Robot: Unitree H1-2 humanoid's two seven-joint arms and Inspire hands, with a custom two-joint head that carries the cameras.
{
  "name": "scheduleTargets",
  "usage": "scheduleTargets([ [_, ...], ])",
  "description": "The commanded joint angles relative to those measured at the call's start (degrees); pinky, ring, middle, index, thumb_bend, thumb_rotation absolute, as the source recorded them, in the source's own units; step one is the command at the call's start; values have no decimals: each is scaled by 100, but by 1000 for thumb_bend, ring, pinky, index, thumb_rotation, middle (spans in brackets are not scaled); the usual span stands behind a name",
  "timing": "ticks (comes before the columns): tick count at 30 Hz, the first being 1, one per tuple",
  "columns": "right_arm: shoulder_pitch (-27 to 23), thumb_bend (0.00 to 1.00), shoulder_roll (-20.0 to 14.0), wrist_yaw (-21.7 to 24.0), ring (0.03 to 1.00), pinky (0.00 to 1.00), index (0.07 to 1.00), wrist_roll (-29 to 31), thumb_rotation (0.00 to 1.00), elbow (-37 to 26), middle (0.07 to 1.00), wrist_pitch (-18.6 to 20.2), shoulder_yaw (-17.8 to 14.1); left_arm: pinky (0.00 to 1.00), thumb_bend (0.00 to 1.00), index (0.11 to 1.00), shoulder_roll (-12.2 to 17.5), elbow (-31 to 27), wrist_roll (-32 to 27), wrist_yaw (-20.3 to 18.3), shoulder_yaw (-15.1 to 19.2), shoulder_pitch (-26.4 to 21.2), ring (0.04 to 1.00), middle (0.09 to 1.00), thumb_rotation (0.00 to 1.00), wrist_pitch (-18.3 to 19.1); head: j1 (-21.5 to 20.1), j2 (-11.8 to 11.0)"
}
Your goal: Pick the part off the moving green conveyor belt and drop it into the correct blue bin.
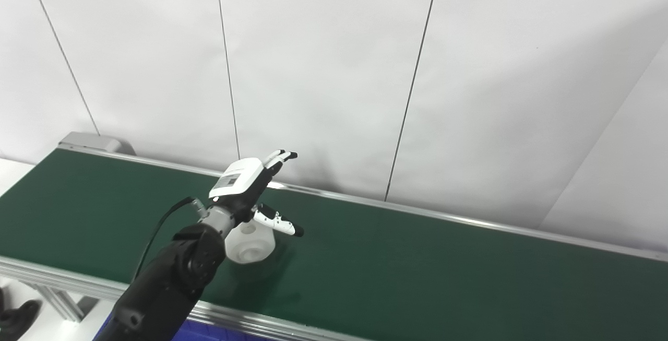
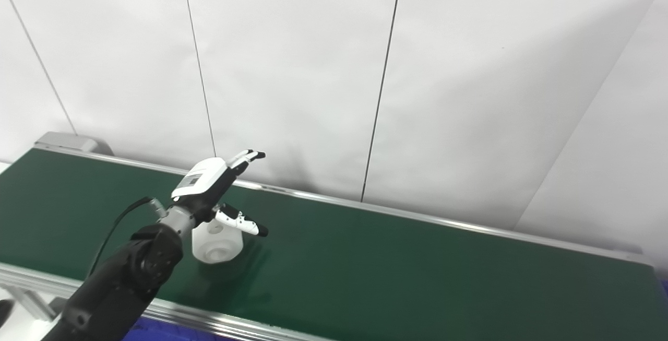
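Left robot hand spread wide, empty, hovering just above white part on green conveyor belt. Part about midway across belt, under wrist. Risk: belt carries part past fingers before closing; late squeeze could knock it off. Blue bin barely visible below.
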Motion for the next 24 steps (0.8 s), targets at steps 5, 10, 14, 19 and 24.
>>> scheduleTargets([
  [5, -51, 944, -34, -78, 904, 789, 1000, 75, 666, -179, 945, -273, 11, 1000, 941, 937, 218, 1, 333, -717, -275, -340, 1000, 1000, 276, 579, -11, 33],
  [10, -30, 955, -6, -113, 890, 757, 1000, 16, 679, -173, 942, -273, -22, 1000, 934, 951, 351, -178, 241, -1642, -433, -291, 1000, 1000, 255, 933, -8, 48],
  [14, -19, 958, -16, -123, 894, 761, 1000, 11, 681, -199, 949, -273, -7, 1000, 992, 993, 443, -300, 71, -2417, -554, -250, 1000, 1000, 287, 1189, -17, 80],
  [19, -38, 950, -44, -185, 904, 782, 1000, 13, 673, -187, 948, -271, 33, 1000, 979, 972, 458, -607, 150, -2948, -720, -166, 1000, 1000, 215, 1655, -9, 84],
  [24, -49, 933, -93, -255, 906, 790, 1000, -2, 670, -192, 944, -273, 97, 668, 787, 817, 285, -586, 87, -2325, -584, 36, 775, 883, 17, 1503, -21, 99],
])
